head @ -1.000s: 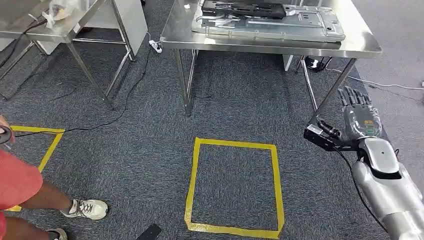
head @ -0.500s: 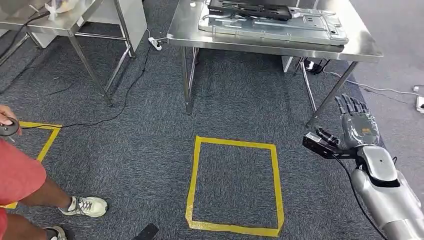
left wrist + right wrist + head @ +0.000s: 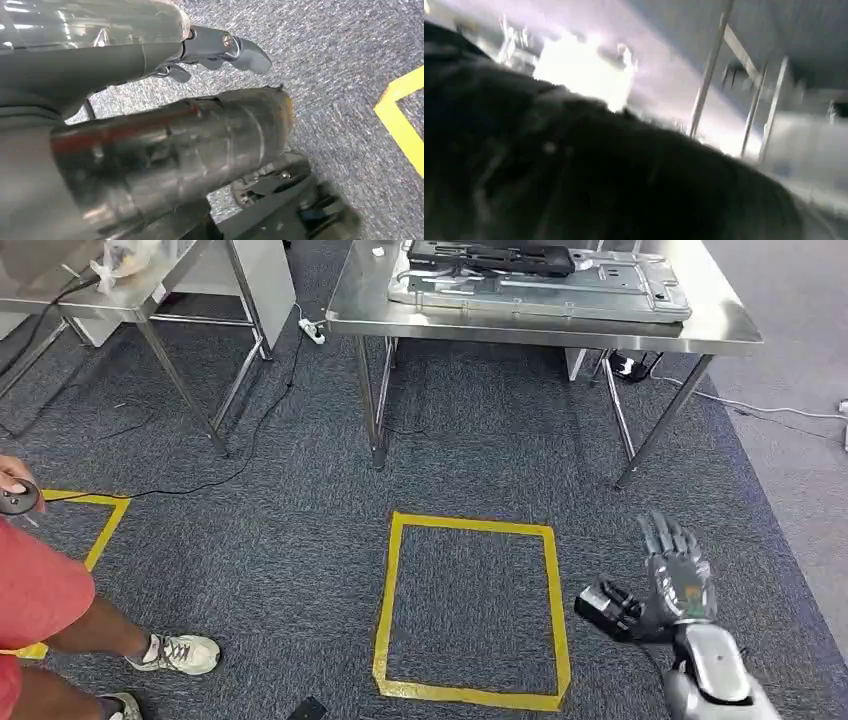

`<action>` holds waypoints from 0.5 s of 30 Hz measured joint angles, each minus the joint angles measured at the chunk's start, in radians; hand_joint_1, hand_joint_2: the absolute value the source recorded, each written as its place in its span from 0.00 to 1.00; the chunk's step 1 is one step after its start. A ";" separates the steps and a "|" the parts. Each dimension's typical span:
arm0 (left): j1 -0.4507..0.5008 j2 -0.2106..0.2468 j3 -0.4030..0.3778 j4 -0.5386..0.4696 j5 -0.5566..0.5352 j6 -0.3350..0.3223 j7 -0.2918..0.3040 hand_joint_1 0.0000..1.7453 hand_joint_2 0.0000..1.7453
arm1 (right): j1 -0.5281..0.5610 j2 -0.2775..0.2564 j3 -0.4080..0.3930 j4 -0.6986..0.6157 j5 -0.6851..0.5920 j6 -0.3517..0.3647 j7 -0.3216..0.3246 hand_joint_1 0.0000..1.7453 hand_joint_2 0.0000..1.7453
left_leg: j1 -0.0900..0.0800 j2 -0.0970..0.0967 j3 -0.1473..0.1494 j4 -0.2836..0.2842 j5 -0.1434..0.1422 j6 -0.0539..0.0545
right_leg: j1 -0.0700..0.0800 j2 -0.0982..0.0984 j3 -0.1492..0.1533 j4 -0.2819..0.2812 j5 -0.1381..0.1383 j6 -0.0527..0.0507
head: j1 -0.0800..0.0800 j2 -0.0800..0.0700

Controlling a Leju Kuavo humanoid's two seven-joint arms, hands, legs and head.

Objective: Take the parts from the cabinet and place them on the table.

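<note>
Hanging low over the grey carpet (image 3: 300, 540), the right hand (image 3: 675, 575) sits just to the right of the yellow tape square (image 3: 470, 610) in the head view, its fingers straight and spread apart, holding nothing. A small black block (image 3: 605, 605) sticks out from the wrist toward the square. The right wrist view is badly blurred: a dark mass in front, pale metal legs behind, nothing more to tell.

Beyond the tape square, on its far side, stands the steel bench (image 3: 720, 325). On it lies a large flat grey metal panel (image 3: 620, 290), and a black part (image 3: 490, 255) rests on top of that panel toward its far edge. A second steel bench (image 3: 90, 300) stands far to the left of the square, with cables (image 3: 200, 485) trailing across the carpet under it and a white power strip (image 3: 311, 333) between the two benches.

Left of the square, at the picture's edge, a person in red shorts (image 3: 35, 600) and white shoes (image 3: 185, 652) stands beside another yellow tape outline (image 3: 95, 525), holding a small dark controller (image 3: 18, 500).

The left wrist view shows the left hand (image 3: 220, 47) above the carpet, next to a silver limb; its fingers seem open, but whether they grip anything cannot be told.
</note>
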 joint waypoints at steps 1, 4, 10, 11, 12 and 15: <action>0.003 0.000 0.001 0.000 0.000 0.003 0.000 0.00 0.00 | 0.015 0.042 0.000 0.066 0.003 -0.052 -0.005 0.00 0.00 | 0.001 0.000 -0.012 0.030 -0.003 -0.003 | 0.000 0.000 -0.001 0.002 0.000 0.000 | -0.001 0.000; 0.008 0.000 0.002 0.000 0.003 0.008 0.000 0.00 0.00 | 0.050 0.128 -0.001 0.237 0.017 -0.147 -0.016 0.00 0.00 | 0.006 0.000 0.079 -0.136 0.093 -0.007 | -0.004 0.002 -0.008 0.017 -0.005 0.006 | -0.001 0.000; 0.008 0.002 0.002 0.000 0.004 0.012 0.002 0.00 0.00 | 0.061 0.209 -0.030 0.419 0.082 -0.169 0.033 0.00 0.00 | -0.002 -0.002 0.141 -0.255 0.117 0.021 | -0.001 0.011 -0.017 0.034 -0.008 0.038 | 0.000 0.000; 0.007 0.002 0.002 0.000 0.004 0.012 0.002 0.00 0.00 | 0.065 0.216 -0.035 0.439 0.082 -0.169 0.035 0.00 0.00 | 0.003 -0.001 0.142 -0.262 0.123 0.030 | -0.002 0.012 -0.019 0.036 -0.011 0.041 | 0.000 0.000; 0.006 0.002 0.002 0.000 0.004 0.012 0.002 0.00 0.00 | 0.067 0.226 -0.039 0.460 0.082 -0.169 0.035 0.00 0.00 | 0.005 0.000 0.142 -0.264 0.126 0.035 | -0.005 0.010 -0.027 0.057 -0.034 0.044 | 0.001 0.000; 0.005 0.002 0.002 0.000 0.004 0.011 0.002 0.00 0.00 | 0.058 0.243 -0.055 0.524 0.074 -0.169 0.034 0.00 0.00 | 0.002 0.004 0.135 -0.264 0.129 0.040 | -0.004 0.009 -0.118 0.261 -0.149 0.053 | 0.001 0.000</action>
